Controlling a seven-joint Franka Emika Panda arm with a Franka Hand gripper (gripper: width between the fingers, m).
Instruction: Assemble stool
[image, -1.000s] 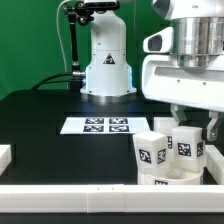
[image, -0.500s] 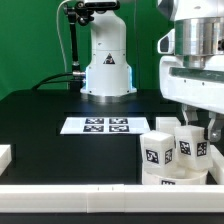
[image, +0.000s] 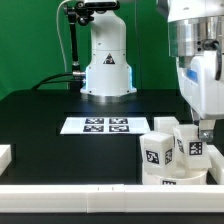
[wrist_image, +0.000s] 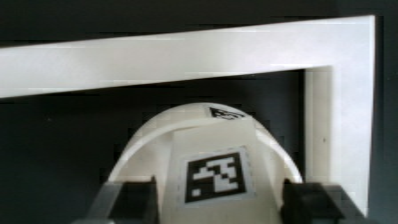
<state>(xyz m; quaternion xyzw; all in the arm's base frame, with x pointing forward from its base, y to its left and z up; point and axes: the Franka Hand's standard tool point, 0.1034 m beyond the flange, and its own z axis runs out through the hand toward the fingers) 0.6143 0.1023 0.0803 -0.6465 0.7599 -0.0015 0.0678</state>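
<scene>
The end effector (image: 205, 128) hung low at the exterior view's right, above the cluster of stool parts near the front corner of the black surface (image: 60, 105). Its fingers stood part-way apart, and in the wrist view one stubby tagged leg (wrist_image: 199, 168) sat squarely between the two fingertips (wrist_image: 324, 202), each pad right against a side of it, so the end effector was pinching that leg. In the exterior view the gripped leg (image: 193, 145) stood upright on the round white seat (image: 175, 172), just beside a second upright leg (image: 156, 150) nearer the camera; a third white block showed behind them, partly hidden. The seat lay against the white rail (image: 90, 195) along the front edge of the surface. The marker board (image: 96, 125) lay flat near the middle of the surface, well apart from the stool parts.
</scene>
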